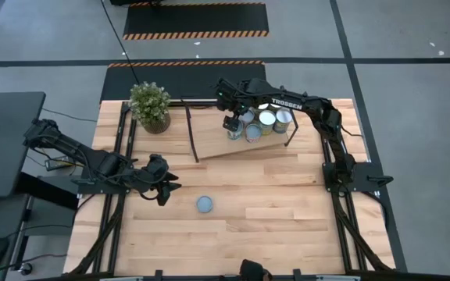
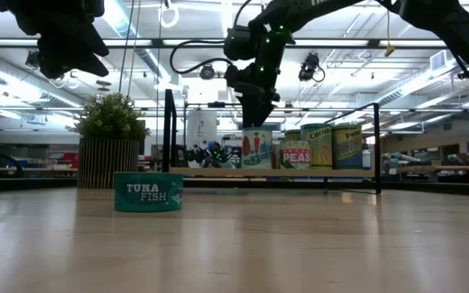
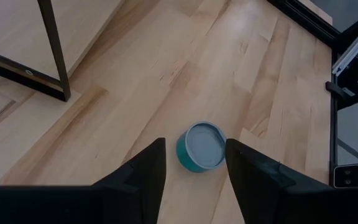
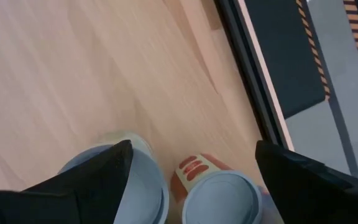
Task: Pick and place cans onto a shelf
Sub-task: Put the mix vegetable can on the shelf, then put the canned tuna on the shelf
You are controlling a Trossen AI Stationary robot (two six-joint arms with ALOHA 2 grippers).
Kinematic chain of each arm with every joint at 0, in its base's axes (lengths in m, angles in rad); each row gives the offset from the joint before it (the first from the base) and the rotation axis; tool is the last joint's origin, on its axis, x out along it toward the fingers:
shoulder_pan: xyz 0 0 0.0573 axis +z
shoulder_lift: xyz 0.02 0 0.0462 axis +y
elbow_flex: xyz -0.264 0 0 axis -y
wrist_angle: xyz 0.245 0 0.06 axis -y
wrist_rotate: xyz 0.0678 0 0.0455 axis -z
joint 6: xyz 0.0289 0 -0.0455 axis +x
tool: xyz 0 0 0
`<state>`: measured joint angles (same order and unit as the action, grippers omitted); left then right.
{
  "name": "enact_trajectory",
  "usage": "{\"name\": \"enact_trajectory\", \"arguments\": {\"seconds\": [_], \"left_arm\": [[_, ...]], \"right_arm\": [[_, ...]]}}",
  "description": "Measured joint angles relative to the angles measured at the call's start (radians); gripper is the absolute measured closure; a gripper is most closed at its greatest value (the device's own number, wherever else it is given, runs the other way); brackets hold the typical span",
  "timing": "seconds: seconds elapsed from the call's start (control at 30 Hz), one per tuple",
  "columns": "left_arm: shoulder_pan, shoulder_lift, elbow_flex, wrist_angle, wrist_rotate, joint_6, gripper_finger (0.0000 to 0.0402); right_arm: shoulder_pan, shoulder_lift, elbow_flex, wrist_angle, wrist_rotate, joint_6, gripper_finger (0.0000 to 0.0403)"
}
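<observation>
Nearest, lower centre of the high view: one flat tuna can [image 1: 205, 204] sits alone on the wooden surface [image 1: 287, 226], label reading TUNA FISH in the low view. Just left of it, the left hand [image 1: 165, 188] hovers above the surface, fingers [image 3: 143, 180] parted and empty; in its wrist view the can shows between the fingertips, apart from both.

Farther, upper centre of the high view: the shelf [image 1: 209, 136], light board in a black wire frame, lies on the surface. A cluster of cans [image 1: 266, 122] stands upright on its right part, tops silvery. The right hand [image 1: 231, 123] is at the left edge of that cluster, fingers [image 4: 98, 177] spread wide over two can tops; grip on either: cannot tell.

Upper left of the surface: potted plant [image 1: 150, 106], beside the shelf frame.
</observation>
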<state>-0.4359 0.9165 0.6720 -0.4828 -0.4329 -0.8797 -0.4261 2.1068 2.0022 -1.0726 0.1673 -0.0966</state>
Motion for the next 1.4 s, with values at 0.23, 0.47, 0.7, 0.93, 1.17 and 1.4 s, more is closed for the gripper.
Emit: {"name": "enact_trajectory", "arguments": {"seconds": [0.23,0.47,0.7,0.93,1.17,1.4], "left_arm": [[0.0,0.0,0.0,0.0,0.0,-0.001,0.023],[0.0,0.0,0.0,0.0,0.0,0.0,0.023],[0.0,0.0,0.0,0.0,0.0,0.008,0.023],[0.0,0.0,0.0,0.0,0.0,0.007,0.023],[0.0,0.0,0.0,0.0,0.0,0.001,0.023],[0.0,0.0,0.0,-0.001,0.01,0.028,0.023]], "right_arm": [[0.014,-0.001,-0.006,-0.057,-0.004,-0.029,0.0051],[0.037,0.0,-0.005,-0.111,0.007,-0.038,0.0051],[0.056,0.0,-0.004,-0.146,0.016,-0.038,0.0051],[0.062,0.0,-0.002,-0.155,0.022,-0.033,0.0051],[0.076,0.001,0.102,-0.262,0.028,-0.013,0.0051],[0.178,0.001,0.194,-0.27,-0.108,0.025,0.0051]]}}
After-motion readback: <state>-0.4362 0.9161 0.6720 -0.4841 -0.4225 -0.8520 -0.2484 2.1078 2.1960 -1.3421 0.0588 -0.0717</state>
